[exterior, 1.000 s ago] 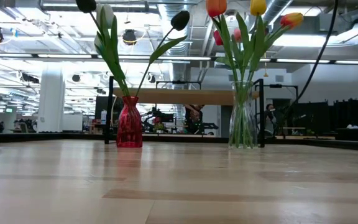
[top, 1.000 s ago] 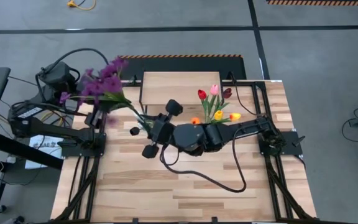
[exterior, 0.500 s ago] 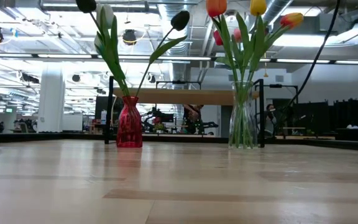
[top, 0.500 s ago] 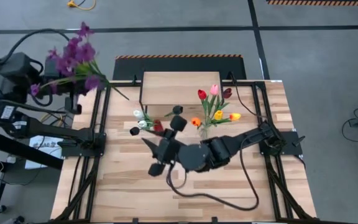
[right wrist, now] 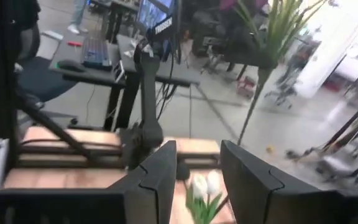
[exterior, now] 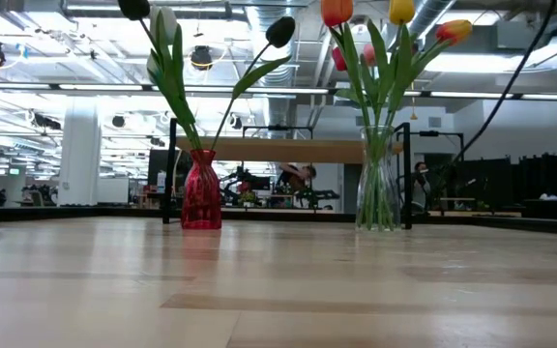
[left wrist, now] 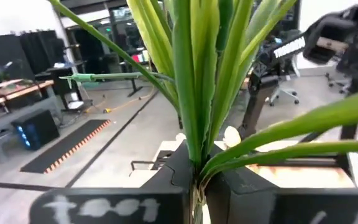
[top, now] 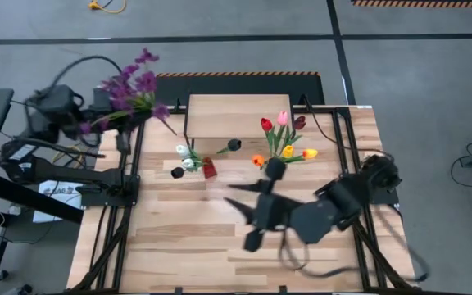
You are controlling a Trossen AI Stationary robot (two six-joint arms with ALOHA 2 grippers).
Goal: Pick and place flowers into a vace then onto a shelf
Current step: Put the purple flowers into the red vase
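While the left gripper (left wrist: pixel 197 180) holds the purple sprig (top: pixel 129 88) clamped by its stem above the table's (top: pixel 179 246) far left corner, the right gripper (right wrist: pixel 197 180) hangs open and empty over the table. Red vase (exterior: pixel 201 189) and clear vase (exterior: pixel 379 180) with tulips (top: pixel 285 135) stand before the shelf (top: pixel 232 115).

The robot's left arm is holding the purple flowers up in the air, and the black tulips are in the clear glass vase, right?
Not quite. The low view shows the black tulips in the red vase. The left gripper does hold the purple flowers up.
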